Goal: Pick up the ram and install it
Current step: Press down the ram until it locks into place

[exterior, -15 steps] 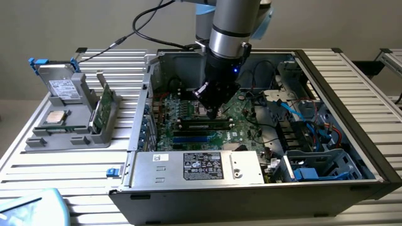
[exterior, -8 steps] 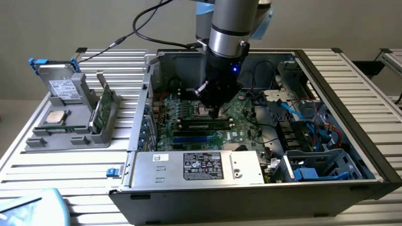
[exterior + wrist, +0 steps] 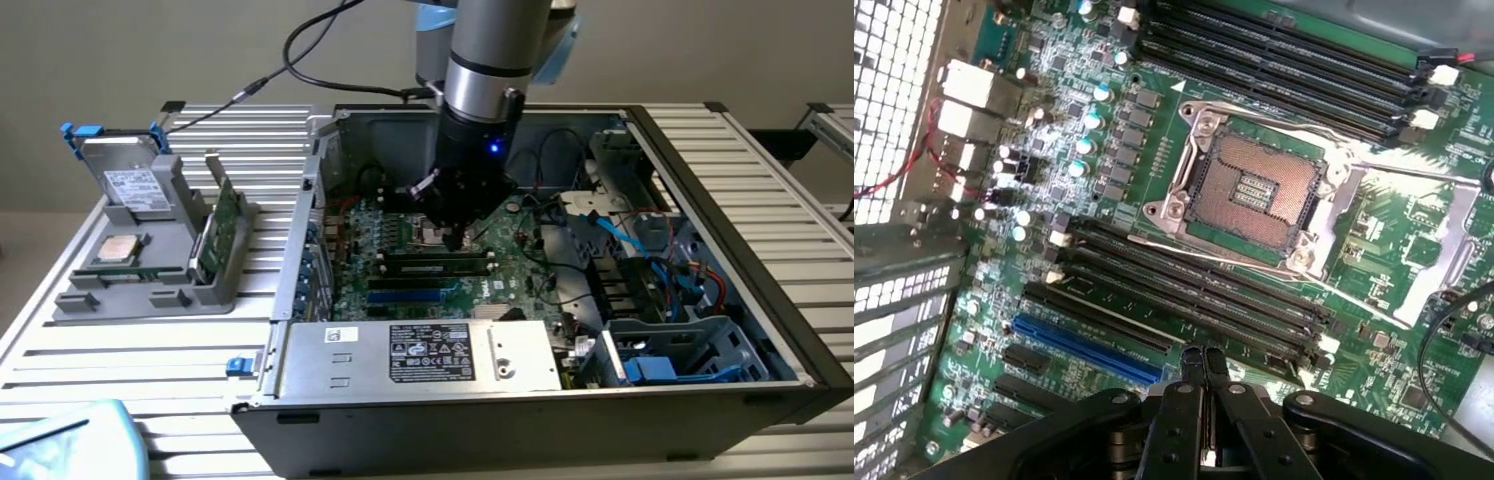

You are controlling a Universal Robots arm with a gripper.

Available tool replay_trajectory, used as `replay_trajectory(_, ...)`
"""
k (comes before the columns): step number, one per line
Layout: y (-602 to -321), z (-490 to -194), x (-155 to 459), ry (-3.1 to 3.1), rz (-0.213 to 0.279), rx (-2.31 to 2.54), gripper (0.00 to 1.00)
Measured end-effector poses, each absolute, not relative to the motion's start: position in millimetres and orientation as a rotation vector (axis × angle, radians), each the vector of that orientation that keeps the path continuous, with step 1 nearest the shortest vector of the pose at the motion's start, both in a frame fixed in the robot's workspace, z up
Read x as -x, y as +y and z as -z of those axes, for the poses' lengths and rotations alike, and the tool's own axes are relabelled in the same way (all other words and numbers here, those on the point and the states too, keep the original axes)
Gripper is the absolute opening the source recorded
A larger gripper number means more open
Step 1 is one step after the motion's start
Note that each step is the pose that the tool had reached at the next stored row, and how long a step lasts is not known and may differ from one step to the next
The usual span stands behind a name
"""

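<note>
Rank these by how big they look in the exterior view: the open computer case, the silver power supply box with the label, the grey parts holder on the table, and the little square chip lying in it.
1. computer case
2. power supply box
3. grey parts holder, looking near the box in size, so the order of these two is unsure
4. square chip

slatted table (image 3: 774, 180) carries open computer case (image 3: 534, 420) and grey holder (image 3: 147, 285).

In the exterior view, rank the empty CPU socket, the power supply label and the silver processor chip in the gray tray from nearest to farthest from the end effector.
1. CPU socket, right beside the end effector.
2. Power supply label, at the case's front.
3. Processor chip, in the gray tray at the exterior view's left.
</note>
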State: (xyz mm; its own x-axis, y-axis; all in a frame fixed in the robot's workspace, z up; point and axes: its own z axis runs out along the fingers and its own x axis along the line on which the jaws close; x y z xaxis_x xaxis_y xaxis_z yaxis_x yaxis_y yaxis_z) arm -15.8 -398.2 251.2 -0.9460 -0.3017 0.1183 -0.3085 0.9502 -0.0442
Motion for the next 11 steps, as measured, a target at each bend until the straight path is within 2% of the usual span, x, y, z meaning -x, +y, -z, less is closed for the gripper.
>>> replay_trajectory(11,-398.1,-251.2,15.9,-3.017,-0.08,-0.227,0.11)
